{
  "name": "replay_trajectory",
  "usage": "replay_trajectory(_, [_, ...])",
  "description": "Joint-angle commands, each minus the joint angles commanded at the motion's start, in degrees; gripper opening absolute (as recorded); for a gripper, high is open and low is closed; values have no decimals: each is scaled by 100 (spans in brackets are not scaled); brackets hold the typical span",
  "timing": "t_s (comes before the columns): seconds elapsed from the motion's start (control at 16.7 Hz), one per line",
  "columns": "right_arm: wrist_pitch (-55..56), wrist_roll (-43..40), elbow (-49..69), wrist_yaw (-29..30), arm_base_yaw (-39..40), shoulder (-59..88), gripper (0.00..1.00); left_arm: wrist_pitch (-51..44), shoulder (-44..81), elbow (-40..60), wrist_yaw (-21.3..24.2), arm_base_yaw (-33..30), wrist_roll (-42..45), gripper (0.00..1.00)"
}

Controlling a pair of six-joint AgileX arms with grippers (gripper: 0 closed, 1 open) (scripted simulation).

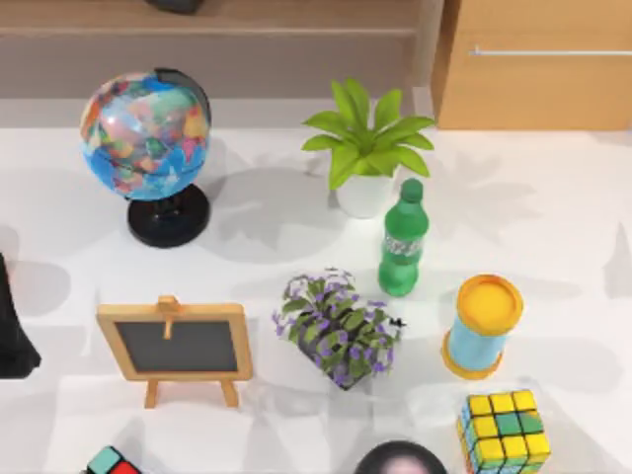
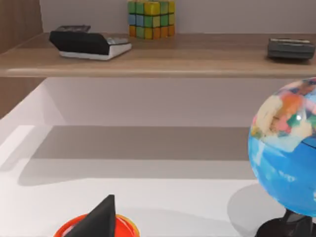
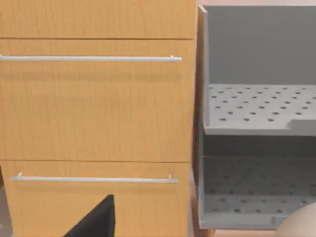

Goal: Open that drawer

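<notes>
The drawer (image 3: pixel 94 98) stands shut at the counter's far right corner, its silver bar handle (image 3: pixel 89 59) untouched, so the approach is only beginning: the right tool (image 3: pixel 96 219), finger state impossible to tell, must reach forward to that bar.

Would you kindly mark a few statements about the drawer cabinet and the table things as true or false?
1. The drawer is pulled out. False: its front sits flush with the fronts above and below it.
2. The drawer has a thin silver bar handle. True.
3. The green bottle lies on its side. False: it stands upright beside the white potted plant.
4. The globe stands on the left part of the table. True.
5. A grey perforated rack stands beside the drawer cabinet. True.
6. The chalkboard leans against the globe. False: it stands apart, nearer the front edge.
</notes>
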Motion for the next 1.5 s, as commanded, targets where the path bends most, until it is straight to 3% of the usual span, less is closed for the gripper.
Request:
replay_trajectory(0.36, [591,14,904,-922,-1035,1534,100,0,0,0,0,0,0,100])
replay_trajectory(0.9, [868,-345,1046,-745,-894,1934,100,0,0,0,0,0,0,100])
replay_trajectory(1.14, [1731,-1626,1477,-105,-366,3220,100,0,0,0,0,0,0,100])
replay_trajectory(1.5, [3640,-4763,2429,1321,936,5981,100,0,0,0,0,0,0,100])
